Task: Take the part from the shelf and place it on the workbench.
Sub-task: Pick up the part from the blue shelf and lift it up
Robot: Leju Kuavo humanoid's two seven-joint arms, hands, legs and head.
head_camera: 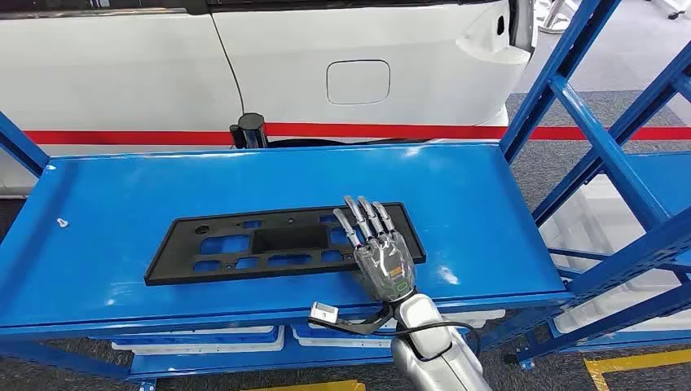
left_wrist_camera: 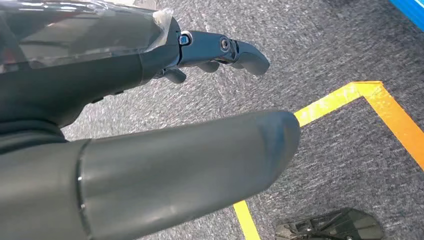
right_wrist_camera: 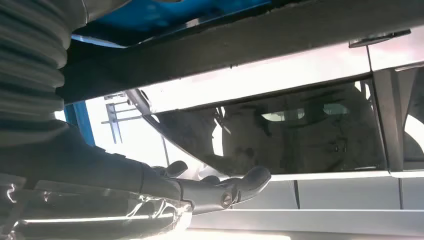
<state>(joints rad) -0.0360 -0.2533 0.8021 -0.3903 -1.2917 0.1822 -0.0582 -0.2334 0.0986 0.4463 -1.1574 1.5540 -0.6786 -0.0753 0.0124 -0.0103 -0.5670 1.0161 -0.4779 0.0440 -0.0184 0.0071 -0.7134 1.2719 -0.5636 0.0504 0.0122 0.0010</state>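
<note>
Black part [head_camera: 281, 244]: flat slotted plate, lying on the blue shelf [head_camera: 122, 212], nearer the front edge than the back, long side along that edge, right end toward the right front corner. Near edge raised off the shelf at the right hand, as far as the right wrist view shows.

Right hand [head_camera: 377, 244]: over the right end of the part, fingers extended and apart, pointing toward the back edge, palm down. Contact with the part probable but not certain from above; thumb under the edge, fingers above it, but no grip established. Right wrist view: fingers [right_wrist_camera: 250, 179] stretched out, a dark bar close by, likely the part's edge, with the white car [head_camera: 342, 57] beyond.

Left hand [left_wrist_camera: 150, 125]: hanging over grey carpet [left_wrist_camera: 325, 45] with yellow tape [left_wrist_camera: 380, 100], fingers straight and spread, holding nothing.

Progress, judged: early stage. Reach to the part done or nearly so; grasp, lift off the shelf and carry to the workbench all remaining. Workbench not identifiable here.

Surroundings: blue rack frame [head_camera: 587, 138] beside the right edge, red stripe [head_camera: 367, 130] behind the back edge.
</note>
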